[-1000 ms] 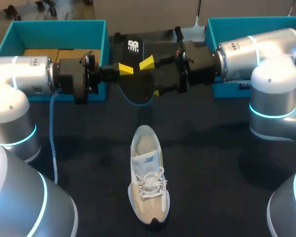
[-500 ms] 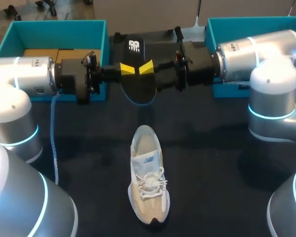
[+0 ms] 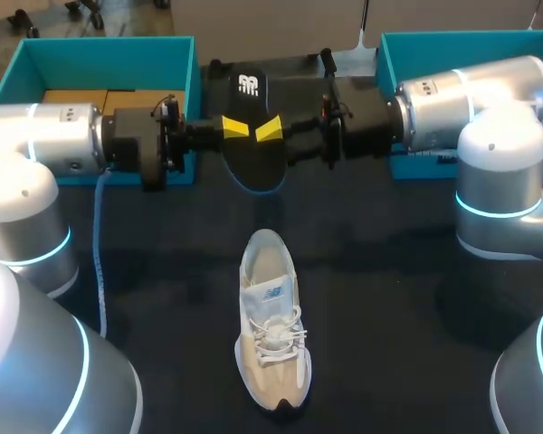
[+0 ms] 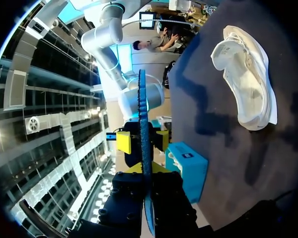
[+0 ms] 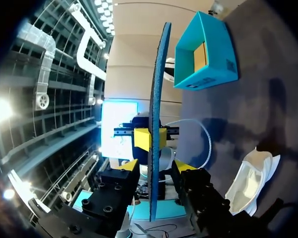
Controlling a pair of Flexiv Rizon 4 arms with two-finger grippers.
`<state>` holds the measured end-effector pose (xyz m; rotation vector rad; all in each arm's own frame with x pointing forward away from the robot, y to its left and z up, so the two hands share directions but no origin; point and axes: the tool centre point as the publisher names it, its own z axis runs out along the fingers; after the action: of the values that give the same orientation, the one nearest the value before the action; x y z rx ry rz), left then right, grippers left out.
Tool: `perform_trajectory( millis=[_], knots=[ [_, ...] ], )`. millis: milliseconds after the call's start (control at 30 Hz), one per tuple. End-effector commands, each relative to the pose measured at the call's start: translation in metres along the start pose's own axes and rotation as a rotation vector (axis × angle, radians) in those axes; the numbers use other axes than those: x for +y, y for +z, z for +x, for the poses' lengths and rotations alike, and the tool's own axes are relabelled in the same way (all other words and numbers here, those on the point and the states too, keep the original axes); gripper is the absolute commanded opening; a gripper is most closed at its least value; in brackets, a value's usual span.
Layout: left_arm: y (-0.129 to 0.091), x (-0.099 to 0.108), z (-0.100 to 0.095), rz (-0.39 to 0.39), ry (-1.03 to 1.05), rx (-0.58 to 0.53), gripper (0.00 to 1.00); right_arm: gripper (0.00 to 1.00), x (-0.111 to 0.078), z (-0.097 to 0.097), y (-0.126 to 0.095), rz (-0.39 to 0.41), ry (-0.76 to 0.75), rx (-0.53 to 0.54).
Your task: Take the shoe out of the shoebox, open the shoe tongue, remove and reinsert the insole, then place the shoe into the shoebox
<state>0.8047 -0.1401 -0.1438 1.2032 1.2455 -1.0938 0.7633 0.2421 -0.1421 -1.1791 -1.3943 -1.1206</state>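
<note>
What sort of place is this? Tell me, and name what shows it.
Probably a robot test bench for shoe handling: the left gripper grips an insole, with the right gripper open around it, above a dark table bearing a shoe and two teal shoeboxes.

We rolled our right gripper [image 3: 270, 134] until its upper yellow tip sat level beside the left gripper [image 3: 233, 131] (it had stood cocked, its lower finger showing beneath), and the insole [image 3: 253, 167] between them turned slightly.
</note>
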Motion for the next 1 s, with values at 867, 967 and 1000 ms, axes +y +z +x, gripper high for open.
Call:
perform_trajectory(
  millis=[867,967,1000],
  knots=[
    [0.0002,0.001,0.0027,0.012,0.008,-0.005,0.0,0.23,-0.0031,-0.0016,0.0058,0.024,0.019,0.003],
    [-0.0001,0.0016,0.0032,0.014,0.006,-0.006,0.0,0.17,-0.0035,-0.0012,0.0064,0.027,0.021,0.001],
    [-0.0002,0.0017,0.0032,0.015,0.007,-0.007,0.0,0.16,-0.0035,-0.0012,0.0065,0.027,0.021,0.001]
  ],
)
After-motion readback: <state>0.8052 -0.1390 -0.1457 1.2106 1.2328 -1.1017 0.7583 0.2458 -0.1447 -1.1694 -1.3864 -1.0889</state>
